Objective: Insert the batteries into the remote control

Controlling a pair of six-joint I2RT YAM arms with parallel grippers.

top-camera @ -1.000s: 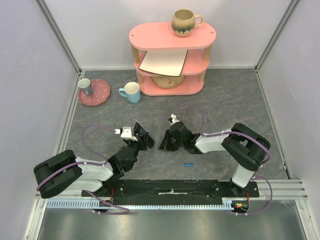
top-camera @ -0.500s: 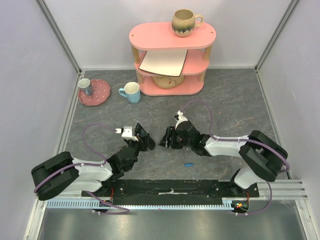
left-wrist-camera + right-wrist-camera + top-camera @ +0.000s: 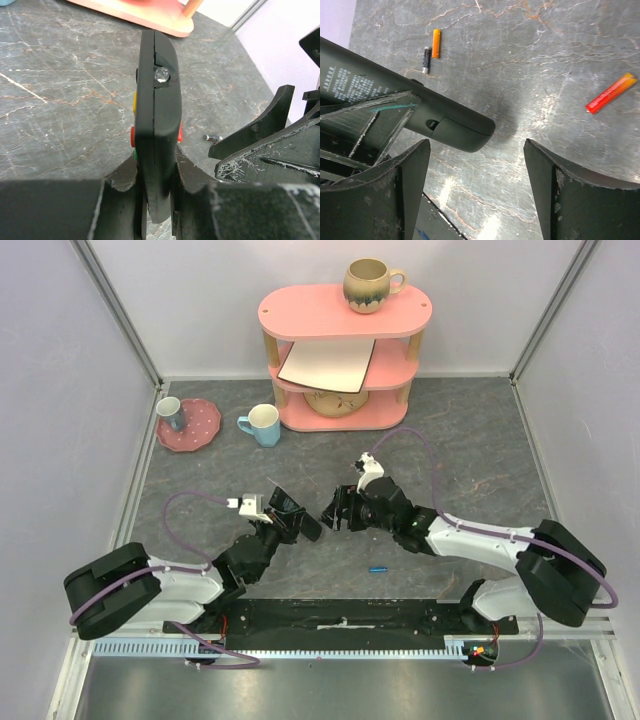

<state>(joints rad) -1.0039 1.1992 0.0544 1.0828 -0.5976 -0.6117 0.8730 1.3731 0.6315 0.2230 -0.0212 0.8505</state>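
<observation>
The left jaws pinch the remote (image 3: 156,105) around its middle. They hold it edge-on, so that its tip, with a small clear bulb, points back toward the wrist. The right jaws are spread wide. In the right wrist view the remote's rounded end reaches in beside one of them, while the other stands well apart from it. Whether the near one touches the remote cannot be told.

Below that gap is the bare grey worktop (image 3: 520,75). A red-orange battery (image 3: 611,93) lies flat on it to one side of the right jaws. On the other side, beyond the remote, an orange cylinder (image 3: 436,43) and a short black cylinder (image 3: 425,60) lie just beside each other.

From above, a blue battery (image 3: 377,568) lies alone nearer the arms' bases, apart from the remote. At the far edge stands a pink shelf (image 3: 345,315) with a mug (image 3: 370,285) on top. Left of it are a blue cup (image 3: 262,425) and a pink plate (image 3: 205,425) carrying a small cup (image 3: 170,412).
</observation>
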